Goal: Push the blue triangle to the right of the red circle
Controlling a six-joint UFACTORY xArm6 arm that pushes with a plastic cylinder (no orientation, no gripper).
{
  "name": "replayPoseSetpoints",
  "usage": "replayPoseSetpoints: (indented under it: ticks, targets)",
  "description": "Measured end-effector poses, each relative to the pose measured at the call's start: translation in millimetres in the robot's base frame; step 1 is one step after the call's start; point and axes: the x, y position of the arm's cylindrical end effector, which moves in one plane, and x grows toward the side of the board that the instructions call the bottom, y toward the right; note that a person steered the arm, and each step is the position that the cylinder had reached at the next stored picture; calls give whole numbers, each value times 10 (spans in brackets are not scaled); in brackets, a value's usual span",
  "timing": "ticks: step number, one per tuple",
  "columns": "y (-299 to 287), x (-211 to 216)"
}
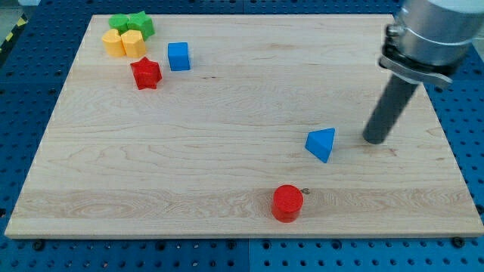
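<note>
The blue triangle (321,143) lies on the wooden board (227,166), right of centre. The red circle (287,202) stands below it and slightly to its left, near the board's bottom edge. My tip (373,140) rests on the board to the right of the blue triangle, a short gap apart from it, at about the same height in the view. The dark rod rises from the tip toward the view's top right.
At the view's top left sit a blue cube (178,56), a red star (146,73), two yellow blocks (124,43) and two green blocks (131,23), close together. A blue pegboard table surrounds the board.
</note>
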Motion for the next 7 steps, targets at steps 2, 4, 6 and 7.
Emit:
replayPoseSetpoints:
  ticks: [2,4,6,7]
  targets:
    - [-674,169]
    - [-696,735]
    - [-675,694]
    - [-532,892]
